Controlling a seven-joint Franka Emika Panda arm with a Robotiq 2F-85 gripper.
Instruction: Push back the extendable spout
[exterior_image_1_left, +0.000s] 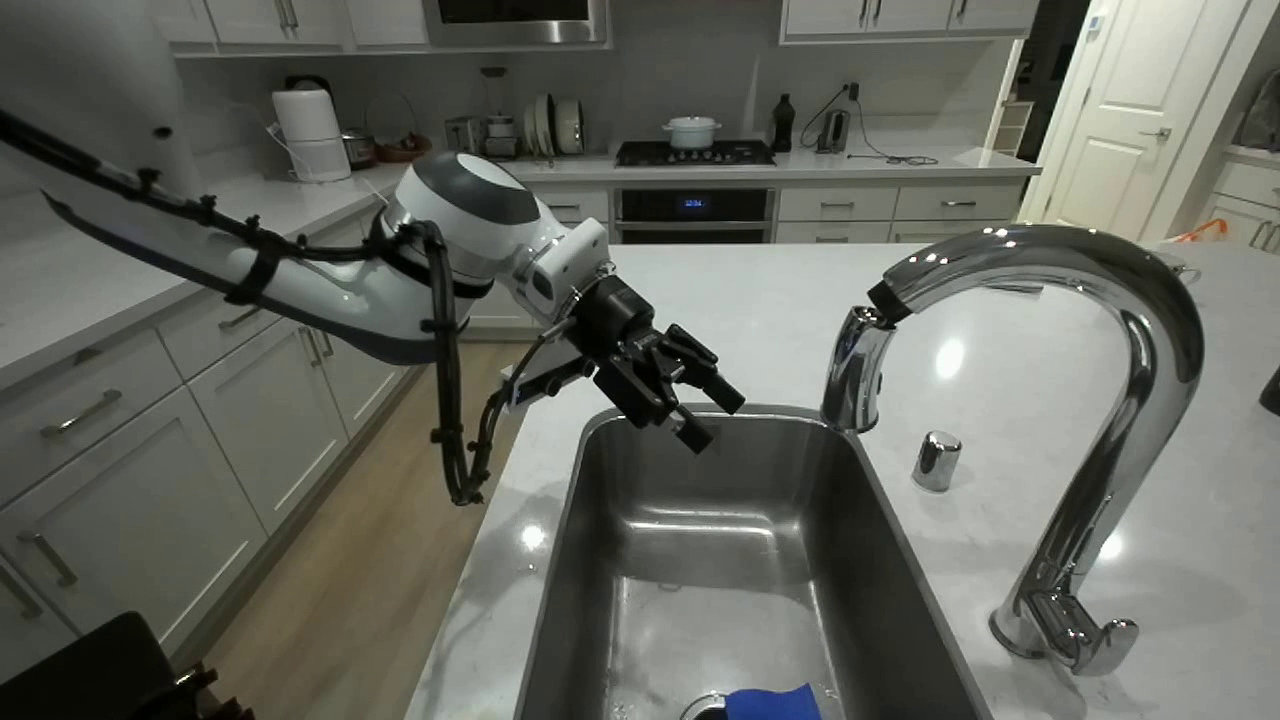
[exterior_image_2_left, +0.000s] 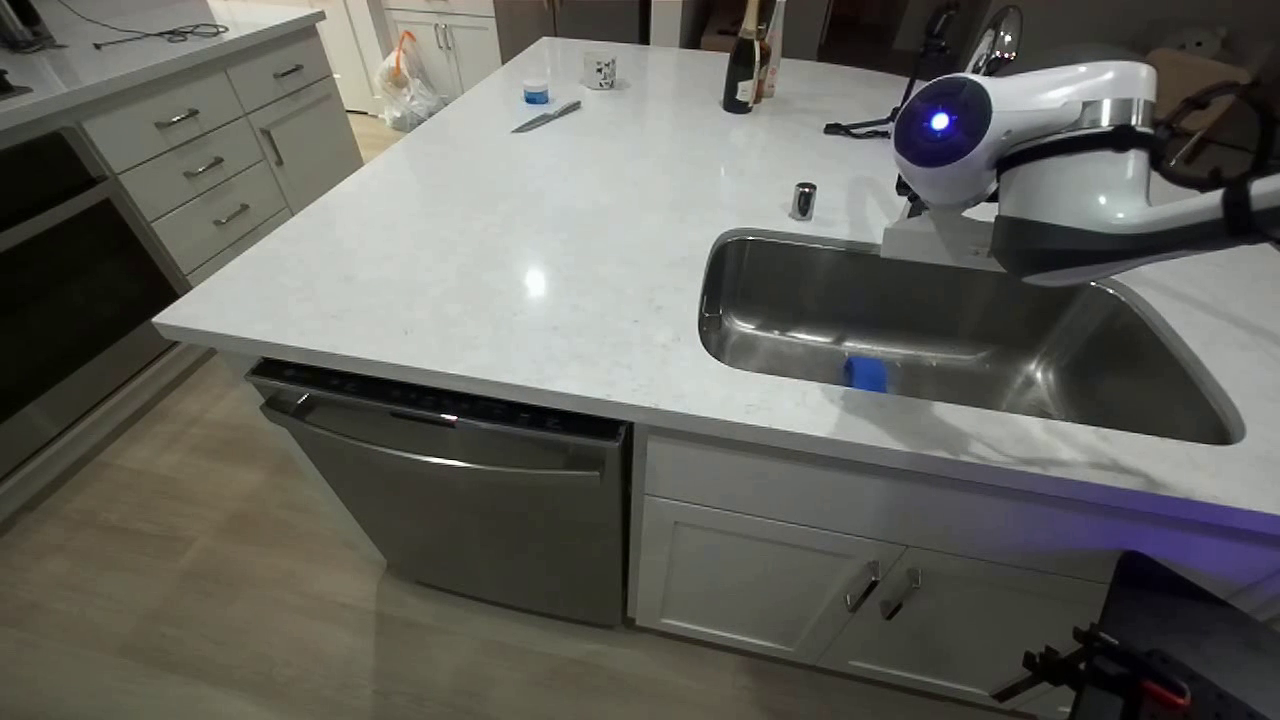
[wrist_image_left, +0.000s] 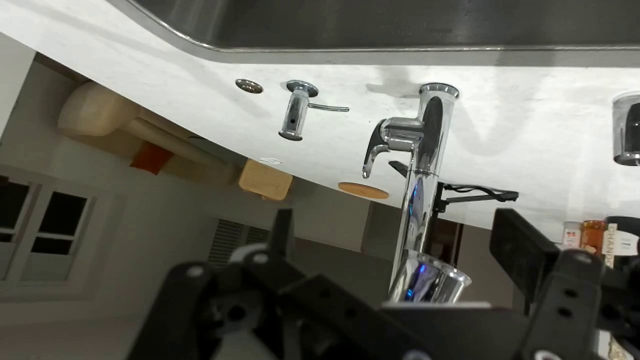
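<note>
Claw (exterior_image_1_left: 712, 413): on the left in an exterior view, it is spread wide with nothing in its hold, near the far rim of the sink (exterior_image_1_left: 750, 470); in the wrist view we see its fingers (wrist_image_left: 522, 252) well apart.
Spout (exterior_image_1_left: 856, 372): right of the claw and apart from it, it hangs tilted at the tip of the faucet neck (exterior_image_1_left: 1175, 345), by the sink's far right corner in that view; from the wrist it shows between the fingers, how far beyond we cannot tell.
Spout's top: it meets the tip at a kink, so we judge it unseated and likely to swing if nudged sideways; we think it wants a push straight along the tip.
Spout's skin: smooth and shiny; we expect it hard, slippery, fairly light, hardly fragile, though easy to scratch.
Spout's middle: here we would take hold, squarely around the barrel and firmly, leaving the top free to slide in.
Cap (exterior_image_1_left: 937, 461): it stands upright on the desk (exterior_image_1_left: 1020, 390), right of the spout; we leave it alone.
Handle (exterior_image_1_left: 1105, 645): it juts from the foot of the faucet neck; a knock may start the water, so we keep clear.
Faucet neck: arching farthest right, it looks stiff, so we judge it can take our push.
</note>
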